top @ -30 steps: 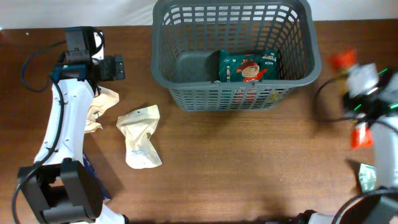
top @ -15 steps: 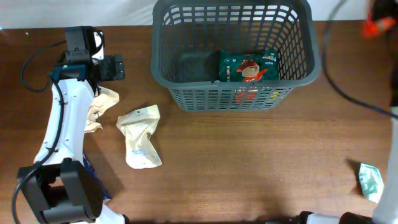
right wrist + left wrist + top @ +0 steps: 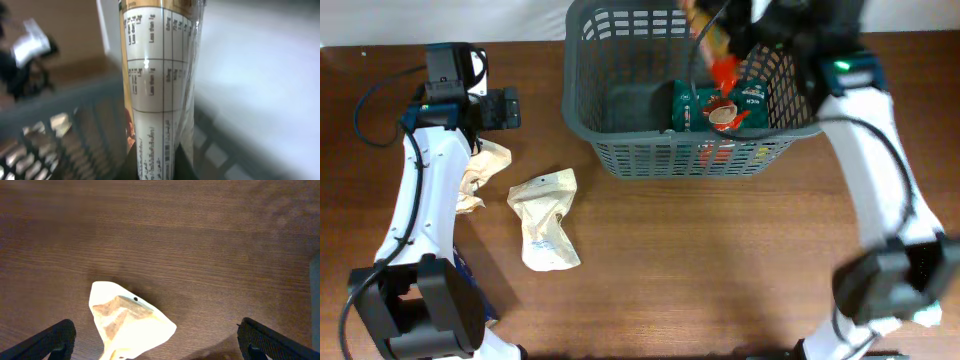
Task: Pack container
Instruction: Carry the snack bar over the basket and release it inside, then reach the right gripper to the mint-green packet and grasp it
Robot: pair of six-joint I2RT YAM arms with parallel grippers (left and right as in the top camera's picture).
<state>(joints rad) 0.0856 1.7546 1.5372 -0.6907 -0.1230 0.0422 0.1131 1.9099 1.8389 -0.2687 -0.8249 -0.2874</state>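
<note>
Now the worktop [image 3: 720,260] carries the container [image 3: 690,160] at its far edge, a dark grey basket with a green packet [image 3: 745,100] lying on its floor (right half). The right arm [image 3: 880,170], which a second ago hung off to the right side, has swung in over the basket. Its pincer [image 3: 723,62] is closed on a tan packet [image 3: 155,100] held upright above the rim, so a drop looks imminent. The left pincer [image 3: 160,340] gapes wide and empty over a cream packet [image 3: 127,322] on the wood, probably the next pick.
</note>
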